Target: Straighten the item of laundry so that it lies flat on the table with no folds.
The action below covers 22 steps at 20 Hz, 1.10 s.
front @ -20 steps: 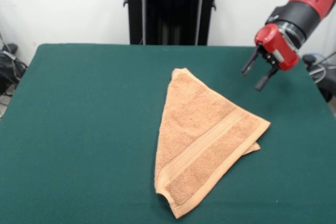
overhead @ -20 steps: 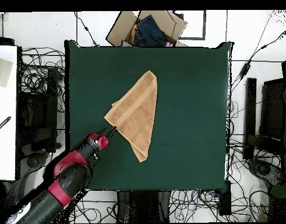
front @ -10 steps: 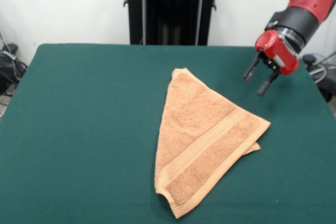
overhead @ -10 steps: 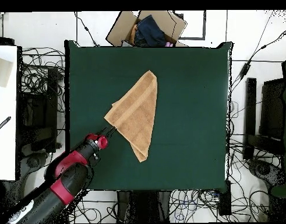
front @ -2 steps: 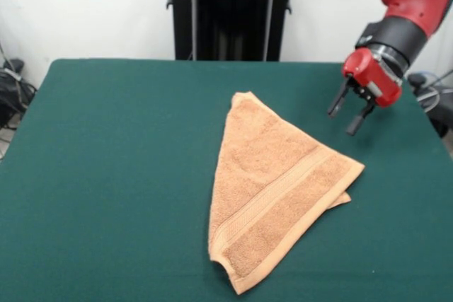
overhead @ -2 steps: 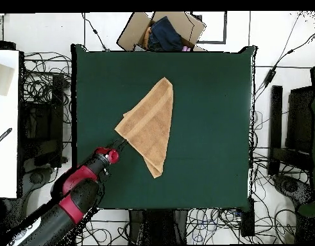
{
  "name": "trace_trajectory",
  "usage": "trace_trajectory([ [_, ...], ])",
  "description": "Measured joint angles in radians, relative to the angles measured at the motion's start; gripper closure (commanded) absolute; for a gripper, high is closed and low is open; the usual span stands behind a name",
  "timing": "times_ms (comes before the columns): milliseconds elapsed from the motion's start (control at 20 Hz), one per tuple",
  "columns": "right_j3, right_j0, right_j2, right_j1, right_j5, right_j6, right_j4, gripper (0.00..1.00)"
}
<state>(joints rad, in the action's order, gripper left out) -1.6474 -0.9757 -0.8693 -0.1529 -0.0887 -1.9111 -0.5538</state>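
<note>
Overhead view alone shows a cardboard box (overhead @ -2 steps: 161, 31); jaws apart, near folded towel (front @ -2 steps: 272, 185).

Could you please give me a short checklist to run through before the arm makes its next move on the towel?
1. Gripper open and empty: ok.
2. Gripper clear of the towel, raised beside its right-hand corner in the front view: ok.
3. Towel flat with no folds: not ok, it lies folded into a triangle.
4. A lower layer's corner peeks out under that corner to grasp: ok.
5. Free green table around the towel for spreading: ok.
6. Which layer the fingers would catch: cannot tell.
</note>
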Motion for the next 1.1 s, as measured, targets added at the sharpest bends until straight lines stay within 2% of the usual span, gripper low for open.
trace_trajectory([
  [1100,0.047,0.051,0.067,-0.005,-0.05,0.0,0.0,0.0],
])
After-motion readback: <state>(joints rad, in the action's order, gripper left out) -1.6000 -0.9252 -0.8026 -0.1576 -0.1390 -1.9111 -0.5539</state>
